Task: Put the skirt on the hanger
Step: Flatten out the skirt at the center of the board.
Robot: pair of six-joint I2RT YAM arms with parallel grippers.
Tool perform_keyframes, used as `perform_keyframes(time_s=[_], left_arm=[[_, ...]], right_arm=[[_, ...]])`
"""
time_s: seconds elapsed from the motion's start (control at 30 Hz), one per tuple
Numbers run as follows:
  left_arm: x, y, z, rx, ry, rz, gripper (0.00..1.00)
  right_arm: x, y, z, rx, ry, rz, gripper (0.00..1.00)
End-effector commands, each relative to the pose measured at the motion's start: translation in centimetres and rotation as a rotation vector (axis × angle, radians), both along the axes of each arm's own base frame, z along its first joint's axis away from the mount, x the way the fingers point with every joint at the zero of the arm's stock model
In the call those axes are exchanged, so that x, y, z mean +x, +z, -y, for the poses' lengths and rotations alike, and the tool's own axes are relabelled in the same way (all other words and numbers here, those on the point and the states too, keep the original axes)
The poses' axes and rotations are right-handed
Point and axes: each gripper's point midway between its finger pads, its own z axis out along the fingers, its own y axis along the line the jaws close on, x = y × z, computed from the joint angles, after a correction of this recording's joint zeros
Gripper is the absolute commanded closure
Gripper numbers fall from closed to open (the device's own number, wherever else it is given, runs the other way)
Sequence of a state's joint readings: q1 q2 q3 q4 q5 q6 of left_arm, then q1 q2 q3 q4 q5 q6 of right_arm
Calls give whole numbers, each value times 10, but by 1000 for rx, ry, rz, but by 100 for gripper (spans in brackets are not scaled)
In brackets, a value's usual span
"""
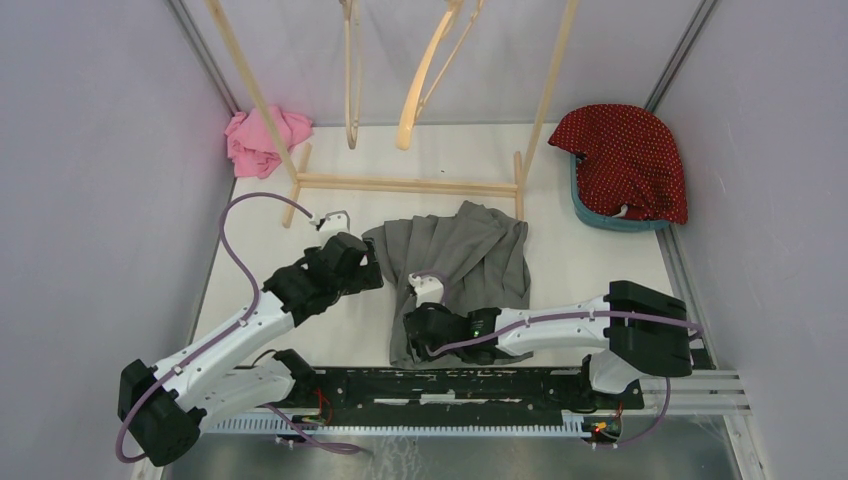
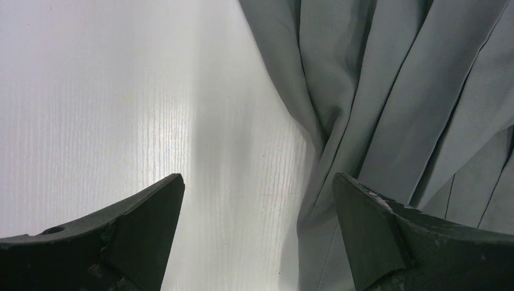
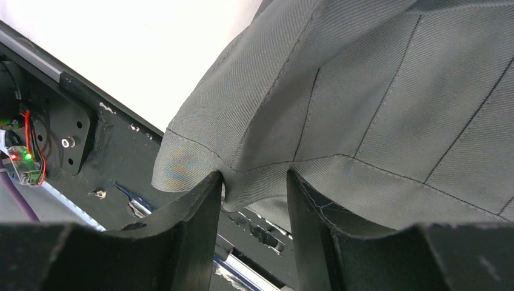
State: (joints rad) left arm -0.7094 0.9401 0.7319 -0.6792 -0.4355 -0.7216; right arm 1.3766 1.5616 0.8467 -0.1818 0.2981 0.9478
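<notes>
— White worktop (image 1: 600, 265): where's the skirt (image 1: 470, 260)?
— Lying near the front edge. Right end effector (image 3: 251, 200) is closing on its hem; left end effector (image 2: 257, 206) gapes beside it.
— Next?
— Left probably grips, then lift toward a hanger (image 1: 425, 85).

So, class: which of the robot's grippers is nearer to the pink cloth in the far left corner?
Left. The left gripper sits open at the grey skirt's left edge, below the pink cloth. The right gripper is closing on the skirt's near hem, farther away.

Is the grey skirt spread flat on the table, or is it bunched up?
Bunched up. The grey skirt lies on the table in deep folds and overlapping pleats, one hem corner raised between the right gripper's fingers.
</notes>
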Motion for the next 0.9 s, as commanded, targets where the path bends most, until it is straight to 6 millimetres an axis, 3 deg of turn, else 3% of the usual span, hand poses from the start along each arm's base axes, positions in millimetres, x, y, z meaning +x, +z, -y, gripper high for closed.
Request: perform_keyframes(time_s=[0.0,0.33,0.47,0.57,0.67,0.83,0.87], left_arm=[[5,6,3,-35,25,29,1],[3,4,4,-45,21,27,1],[4,4,6,-46,19,25,1],[6,9,8,-55,18,34,1],[8,16,10,-68,16,45,1],[9,32,11,-81,17,65,1],[9,36,10,-84,20,70,1]], right_arm=[[7,20,-23,79,5,15,53],[10,30,-11,62,-1,44,87],[10,54,-1,53,19,81,95],[12,92,10,43,51,143,99],[17,142,24,37,79,216,99],[32,241,55,21,93,355,99],[36,270,57,56,86,385,99]])
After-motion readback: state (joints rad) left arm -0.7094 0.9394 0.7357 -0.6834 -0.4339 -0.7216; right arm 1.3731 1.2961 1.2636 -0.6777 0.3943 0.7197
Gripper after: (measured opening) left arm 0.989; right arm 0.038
